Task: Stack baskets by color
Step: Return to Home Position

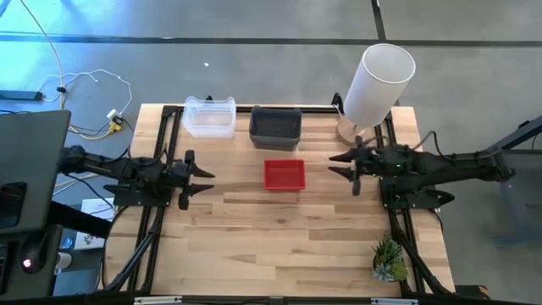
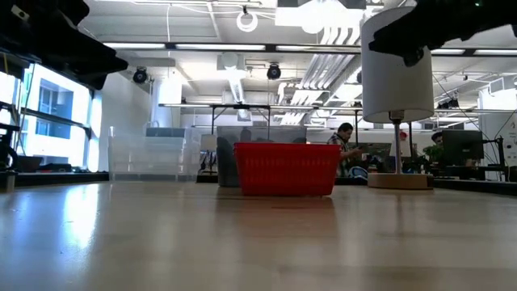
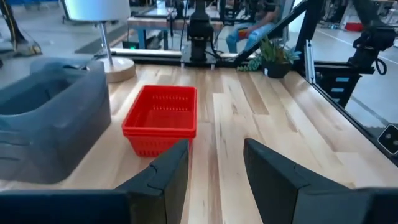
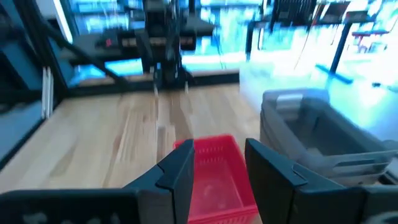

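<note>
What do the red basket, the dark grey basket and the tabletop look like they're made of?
Red mesh-sided basket: likely moulded plastic, slightly glossy, with fine uniform grid walls. Smoky dark grey basket: probably smooth translucent plastic; its walls look cloudy. Tabletop: pale wood planks, with visible grain and seams and a light sheen.

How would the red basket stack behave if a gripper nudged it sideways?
Probably slides rather than tips: the red basket stack sits low and wide on the wooden table. Likely light, given thin mesh walls. The nested baskets might shift against each other.
</note>
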